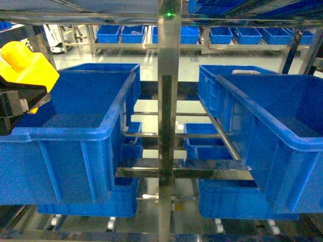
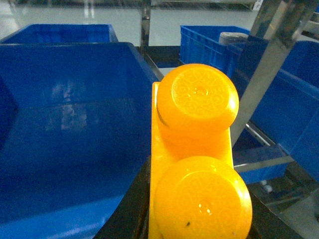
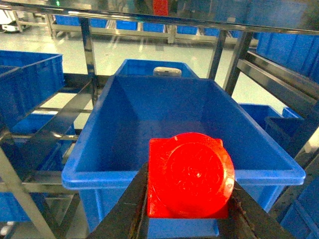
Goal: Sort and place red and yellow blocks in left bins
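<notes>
1. Yellow block [image 1: 25, 68] sits at the far left of our head view, clamped in the left gripper [image 1: 20, 103], whose dark fingers close on its lower sides in front of the left blue bin [image 1: 75, 151]

2. Seen from our left wrist camera, the same two-stud brick [image 2: 197, 164] fills the lower centre, studs facing the lens, one stud above the other; the black jaws press its flanks, and the deep blue tub [image 2: 65, 134] lies open to its left, with the brick over the tub's right wall

3. Steel upright [image 1: 168, 126] of the rack divides our head view down the middle, with horizontal rails [image 1: 181, 174] crossing behind it and smaller blue bins [image 1: 207, 146] on a lower shelf

4. Right blue bin [image 1: 272, 136] stands tilted toward us on the right side of the rack; our right gripper is not visible in the head view

5. From our right wrist camera, the red block [image 3: 189, 177] is gripped between the right gripper's [image 3: 187, 211] dark fingers, its single round stud facing the lens; it hangs at the near rim of a blue bin [image 3: 99, 172], with the bin's interior beyond it

6. Further blue bins [image 1: 126, 34] line a shelf across the floor in the background
</notes>
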### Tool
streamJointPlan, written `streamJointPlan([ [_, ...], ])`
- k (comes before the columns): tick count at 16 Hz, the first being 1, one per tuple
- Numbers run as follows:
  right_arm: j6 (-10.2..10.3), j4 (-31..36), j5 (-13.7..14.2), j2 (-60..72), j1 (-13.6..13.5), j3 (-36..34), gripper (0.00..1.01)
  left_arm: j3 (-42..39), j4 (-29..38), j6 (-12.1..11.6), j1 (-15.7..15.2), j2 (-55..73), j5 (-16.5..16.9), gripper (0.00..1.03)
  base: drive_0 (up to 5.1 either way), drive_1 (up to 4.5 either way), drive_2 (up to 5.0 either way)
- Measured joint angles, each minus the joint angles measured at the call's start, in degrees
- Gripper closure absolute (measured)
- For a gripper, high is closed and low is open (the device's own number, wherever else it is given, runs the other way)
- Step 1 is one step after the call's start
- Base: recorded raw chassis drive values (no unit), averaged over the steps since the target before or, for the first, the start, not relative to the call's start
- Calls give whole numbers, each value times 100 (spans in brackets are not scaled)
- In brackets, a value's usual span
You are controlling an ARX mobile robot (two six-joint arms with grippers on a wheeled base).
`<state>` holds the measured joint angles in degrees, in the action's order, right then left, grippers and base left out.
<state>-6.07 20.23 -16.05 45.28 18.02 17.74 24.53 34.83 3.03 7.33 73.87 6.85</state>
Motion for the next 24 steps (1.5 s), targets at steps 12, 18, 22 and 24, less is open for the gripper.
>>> streamJointPlan([
  [12, 0, 11, 0, -4, 0, -4, 72, 2, -13, 0, -20, 11, 0, 77, 1, 106, -105],
  [18, -203, 83, -77, 396, 118, -48, 72, 2, -4, 0, -20, 11, 0, 77, 0, 0, 0],
  [22, -348, 817, -98, 1591, 195, -42, 72, 2, -4, 0, -20, 11, 0, 77, 0, 0, 0],
  [24, -393, 1268, -46, 2448, 260, 125, 72, 2, -4, -2, -20, 11, 0, 77, 0, 0, 0],
])
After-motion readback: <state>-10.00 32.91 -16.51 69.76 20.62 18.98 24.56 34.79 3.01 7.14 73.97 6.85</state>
